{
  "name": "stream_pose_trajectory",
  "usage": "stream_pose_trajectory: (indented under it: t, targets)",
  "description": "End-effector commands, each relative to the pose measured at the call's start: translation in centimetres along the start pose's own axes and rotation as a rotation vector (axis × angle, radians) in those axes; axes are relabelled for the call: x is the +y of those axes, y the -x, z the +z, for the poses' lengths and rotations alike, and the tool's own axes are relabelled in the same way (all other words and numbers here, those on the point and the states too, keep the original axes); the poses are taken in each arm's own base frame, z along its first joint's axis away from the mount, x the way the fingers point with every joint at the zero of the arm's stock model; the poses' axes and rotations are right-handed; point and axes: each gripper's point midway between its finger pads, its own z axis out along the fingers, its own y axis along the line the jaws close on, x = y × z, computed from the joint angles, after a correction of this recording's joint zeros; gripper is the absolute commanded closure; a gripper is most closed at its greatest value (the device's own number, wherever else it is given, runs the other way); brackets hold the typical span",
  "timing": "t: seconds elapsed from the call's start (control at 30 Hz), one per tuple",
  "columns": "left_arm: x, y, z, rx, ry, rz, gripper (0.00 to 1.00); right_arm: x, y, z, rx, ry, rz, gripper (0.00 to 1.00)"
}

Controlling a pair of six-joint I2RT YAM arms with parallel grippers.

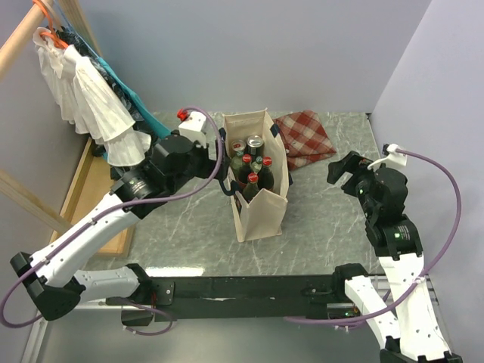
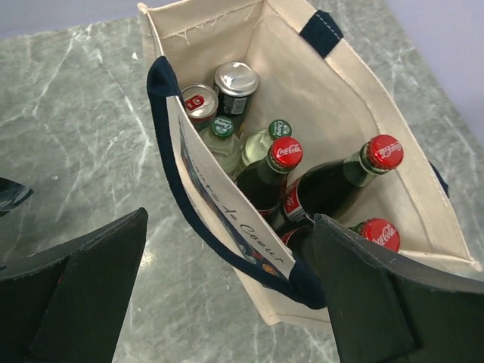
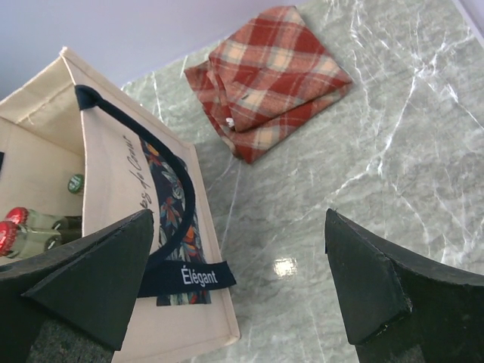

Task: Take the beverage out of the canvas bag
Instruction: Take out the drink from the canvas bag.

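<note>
Left claw [image 2: 231, 219] wide open, empty, above canvas bag [image 1: 261, 215] at bench [image 1: 325, 227] centre; right claw [image 3: 238, 215] likewise, beside bag. Bottles [image 2: 266, 175] stand inside. Best: descend straight, straddle one neck under red cap, clear navy handle [image 2: 170, 151], lift vertically.

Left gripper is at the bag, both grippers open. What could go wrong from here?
1. The navy handle hangs right in front of the left gripper; a finger could snag it and tip the canvas bag.
2. The red-capped bottles lean against each other, so closing on one may catch a neighbour.
3. The right gripper is off the bag; it may lift with the bottle.
</note>
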Motion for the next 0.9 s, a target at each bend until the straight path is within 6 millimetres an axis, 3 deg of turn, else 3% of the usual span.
stream_pose_trajectory:
  t: [0.0, 0.47, 0.57, 0.77, 0.87]
  targets:
    - [0.2, 1.8, -0.3, -0.047, 0.064, 0.024, 0.04, 0.3, 0.8, -0.1, -0.016, 0.01, -0.017, 0.0]
    - [-2.5, 4.0, -4.0, -0.133, -0.121, -0.008, 0.04, 0.9, -0.1, 0.3, 0.028, 0.051, -0.041, 0.0]
    - [-2.5, 3.6, -4.0, -0.1, -0.118, 0.002, 0.04, 1.1, -0.1, 0.2, 0.031, 0.058, -0.043, 0.0]
    - [-4.5, 1.4, -2.9, -0.002, -0.223, 0.063, 0.04, 1.1, 0.0, 0.1, 0.03, 0.06, -0.038, 0.0]
    - [-4.2, 1.3, -2.5, 0.007, -0.202, 0.067, 0.04, 1.0, 0.2, 0.0, 0.026, 0.048, -0.041, 0.0]
